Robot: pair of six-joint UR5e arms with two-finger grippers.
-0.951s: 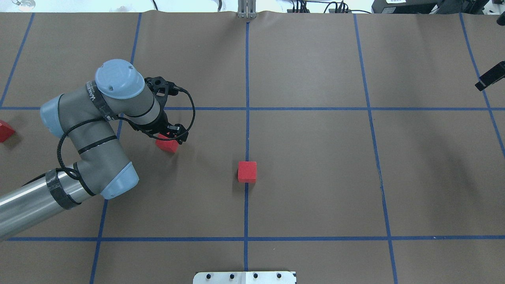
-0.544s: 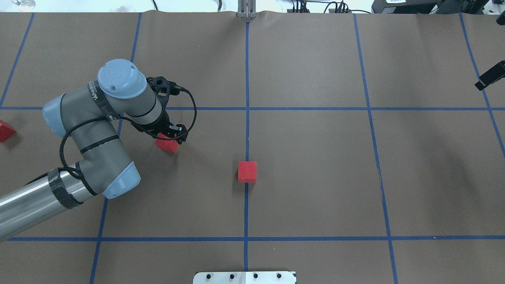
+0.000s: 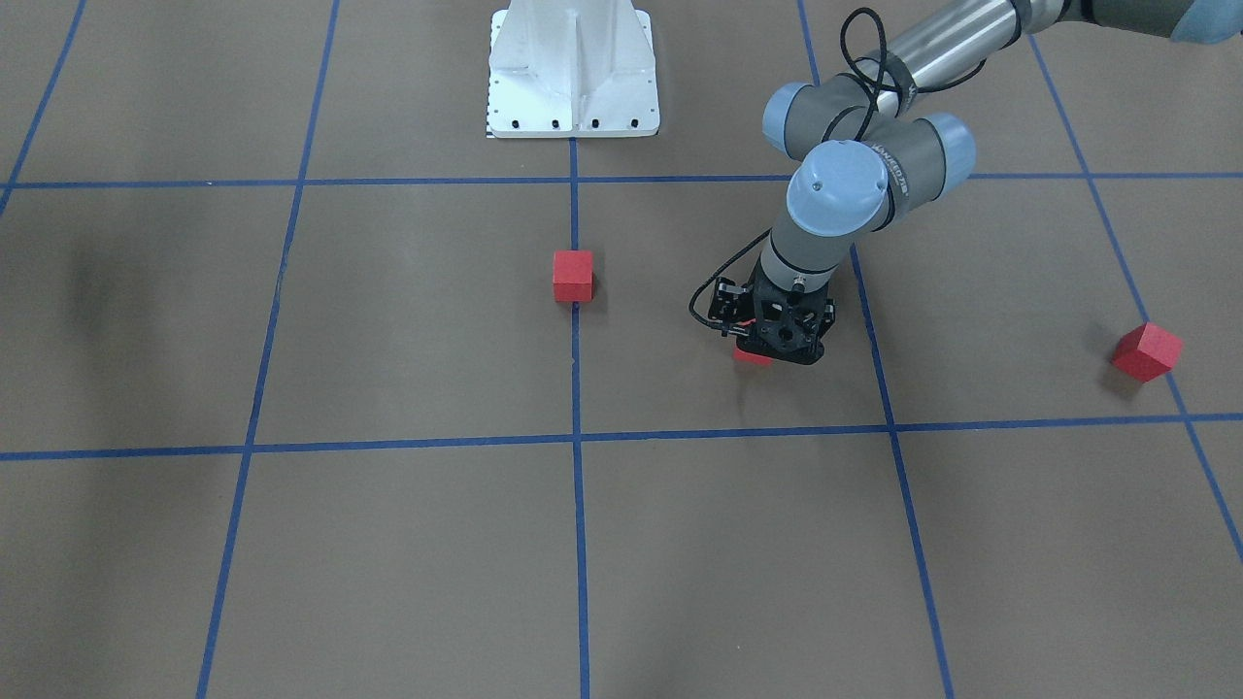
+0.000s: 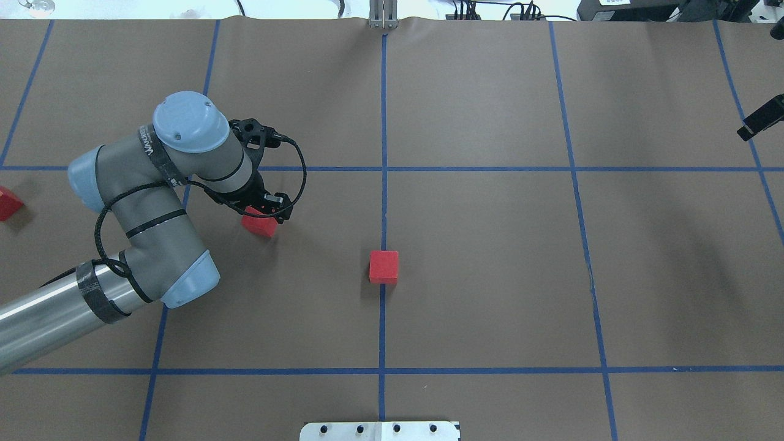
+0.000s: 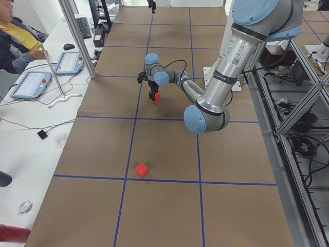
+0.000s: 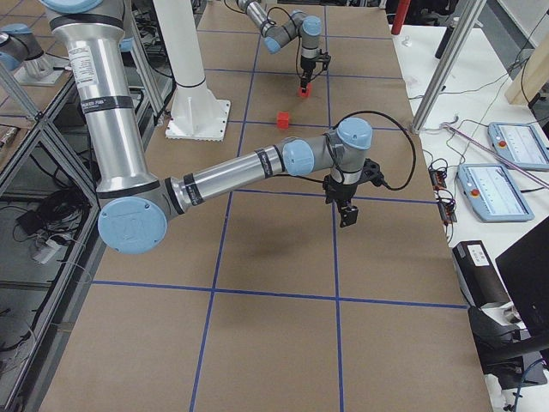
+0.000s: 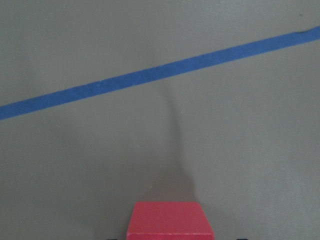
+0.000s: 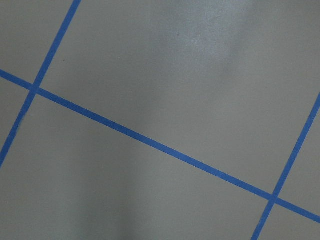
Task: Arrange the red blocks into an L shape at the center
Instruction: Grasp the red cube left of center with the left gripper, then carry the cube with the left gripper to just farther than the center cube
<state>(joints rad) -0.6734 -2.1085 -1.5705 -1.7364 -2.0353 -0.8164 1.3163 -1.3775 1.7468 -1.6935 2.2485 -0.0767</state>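
Note:
My left gripper [image 4: 264, 211] is closing around a red block [image 4: 260, 223], left of the center; the block's top shows at the bottom of the left wrist view [image 7: 170, 221], and a sliver shows under the gripper [image 3: 777, 342] in the front view [image 3: 752, 357]. A second red block [image 4: 383, 267] sits at the center on the blue grid line, also in the front view [image 3: 572, 276]. A third red block [image 4: 6, 203] lies at the far left edge [image 3: 1147, 350]. My right gripper [image 4: 761, 117] hangs at the far right edge; I cannot tell its jaw state.
The white robot base [image 4: 380, 431] stands at the near table edge, behind the center block. Blue tape lines [image 4: 383, 122] cross the brown surface. An operator sits at a side bench with tablets [image 5: 31, 85] beyond the table's far edge.
My left arm has barely moved, and the red block at its gripper stayed in place. The other two blocks and the right gripper stayed put.

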